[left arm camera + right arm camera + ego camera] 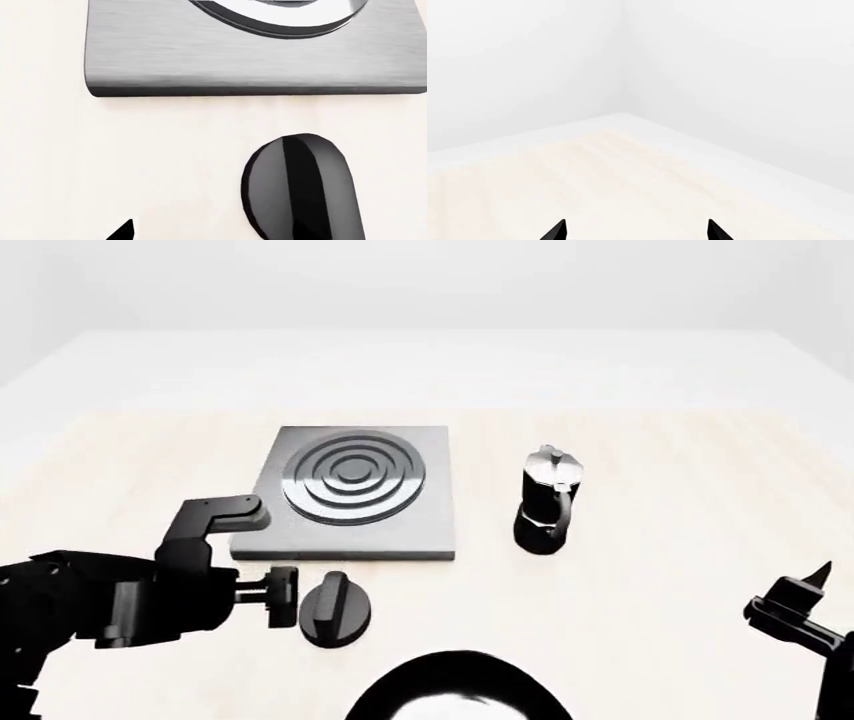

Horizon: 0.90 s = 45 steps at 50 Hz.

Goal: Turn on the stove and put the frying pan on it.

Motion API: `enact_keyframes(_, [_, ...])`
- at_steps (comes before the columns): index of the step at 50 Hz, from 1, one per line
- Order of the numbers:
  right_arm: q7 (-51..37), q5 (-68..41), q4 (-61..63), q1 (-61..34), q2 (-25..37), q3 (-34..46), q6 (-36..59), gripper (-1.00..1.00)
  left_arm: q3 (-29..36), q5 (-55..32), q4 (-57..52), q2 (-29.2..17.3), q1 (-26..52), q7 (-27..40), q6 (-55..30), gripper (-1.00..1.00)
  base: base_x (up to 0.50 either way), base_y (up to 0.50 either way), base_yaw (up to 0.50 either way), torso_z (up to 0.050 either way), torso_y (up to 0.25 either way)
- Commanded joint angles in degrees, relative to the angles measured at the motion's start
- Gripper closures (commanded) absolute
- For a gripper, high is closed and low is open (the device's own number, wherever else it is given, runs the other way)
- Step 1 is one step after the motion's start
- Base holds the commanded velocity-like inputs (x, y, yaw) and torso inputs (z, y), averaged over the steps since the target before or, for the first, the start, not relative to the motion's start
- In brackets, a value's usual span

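Stove [358, 492] is seen flat on the counter [641, 590], its knob [334, 608] just ahead of the left tool [280, 597], whose closure cannot be told; the right tool [635, 231] is held released, well off to the side. Frying pan [461, 687] lies nearest the robot, only partly in view. A slipped or off-centre grip on the knob is judged the main risk, leaving the burner unlit, or the nearby moka pot [547, 502] could be struck when the pan is carried over.
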<state>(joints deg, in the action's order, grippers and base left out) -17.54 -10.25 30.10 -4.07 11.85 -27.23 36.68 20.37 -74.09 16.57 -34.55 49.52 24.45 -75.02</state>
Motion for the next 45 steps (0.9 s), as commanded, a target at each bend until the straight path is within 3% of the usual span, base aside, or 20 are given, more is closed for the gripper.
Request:
enact_keyframes(1, [-0.1, -0.3, -0.3, -0.5, 0.4, 0.8, 0.6, -1.0, 8.4, 7.8, 6.5, 2.3, 0.0, -10.8, 5.1, -1.0, 0.0, 0.0, 0.0, 0.0, 0.0])
enact_keyframes(45, [-0.9, -1.5, 0.4, -0.5, 1.1, 1.4, 1.0, -1.0, 12.6, 9.7, 6.6, 5.6, 2.6, -15.7, 7.3, -1.0, 0.0, 0.0, 0.0, 0.0, 0.0])
